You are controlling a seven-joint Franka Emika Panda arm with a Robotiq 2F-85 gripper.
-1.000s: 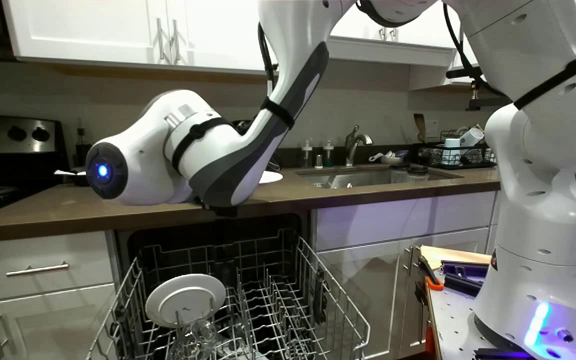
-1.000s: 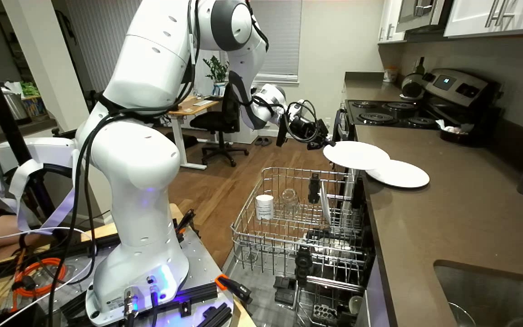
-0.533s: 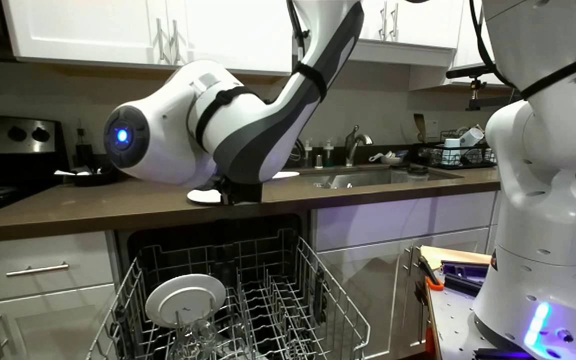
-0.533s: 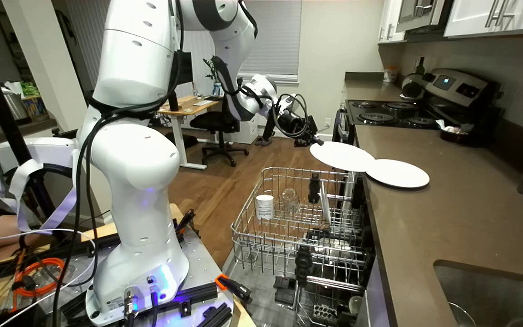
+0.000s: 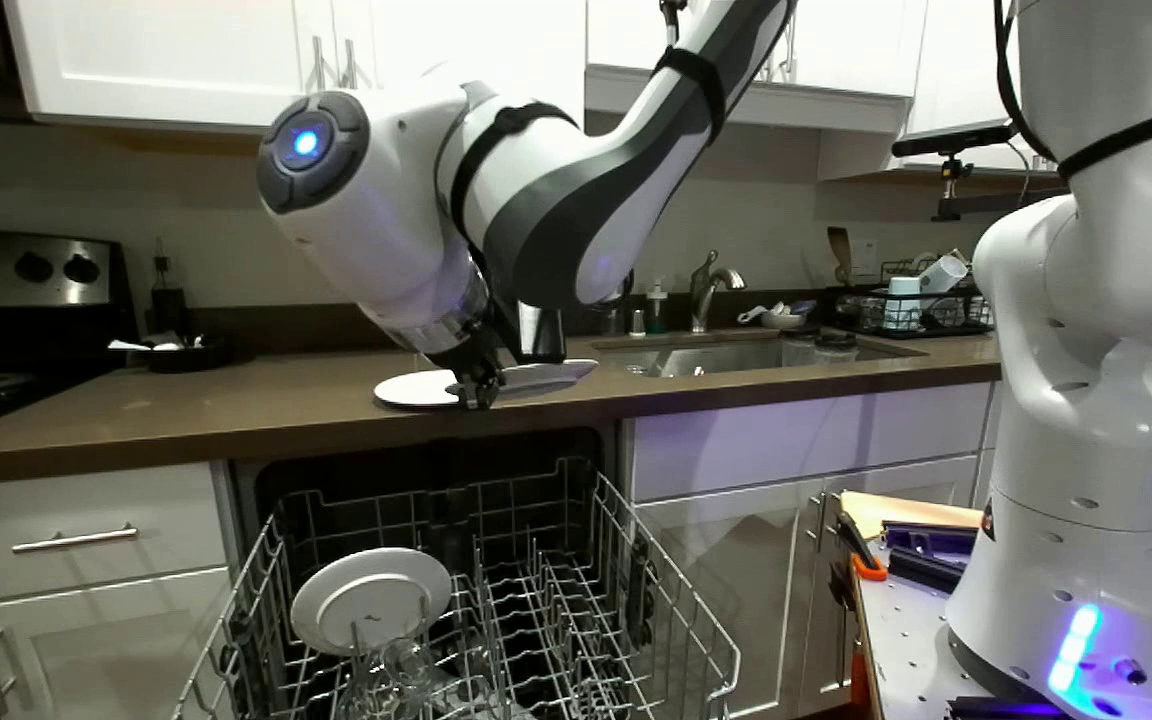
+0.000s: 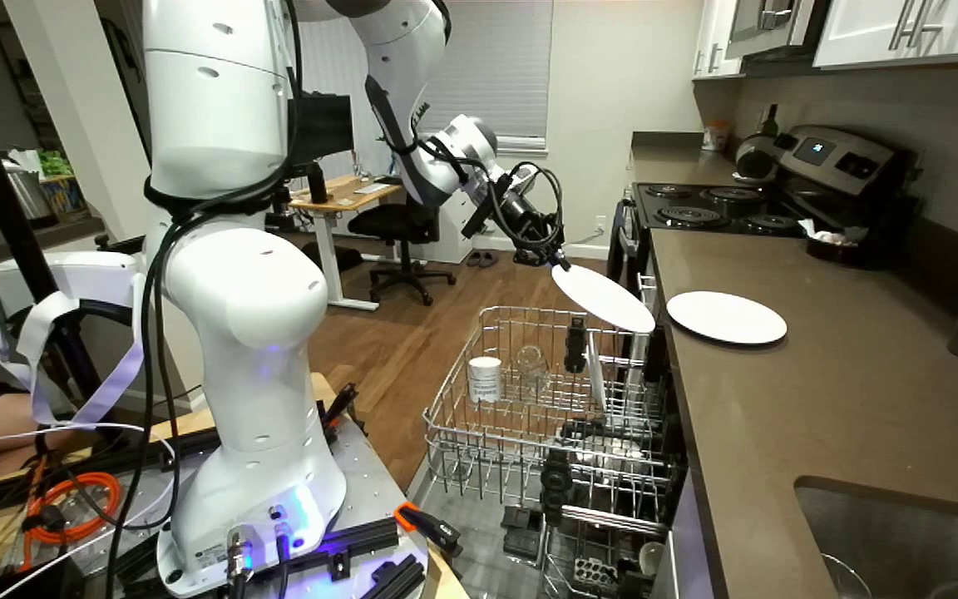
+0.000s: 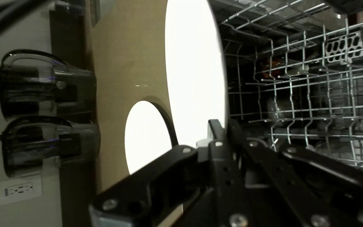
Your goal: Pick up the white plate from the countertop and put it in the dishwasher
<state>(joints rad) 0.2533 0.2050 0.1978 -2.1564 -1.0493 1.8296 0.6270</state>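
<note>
Gripper (image 6: 561,263) clamps white plate (image 6: 605,300) by its rim. Advise steeper tilt, then lowering to dishwasher rack (image 6: 506,439), seven o'clock.

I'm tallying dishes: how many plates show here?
3: one plate in the hand, another plate on the counter, a third plate in the dishwasher rack. Others may be hidden.

Long brown bench (image 6: 853,391), sink (image 5: 726,358) set in it. Round plate (image 6: 727,318), white, lies flat near front edge. Black dish (image 5: 186,358) farther back. Pump bottle (image 5: 657,312) behind sink. Wire rack (image 5: 856,312) near sink.
</note>
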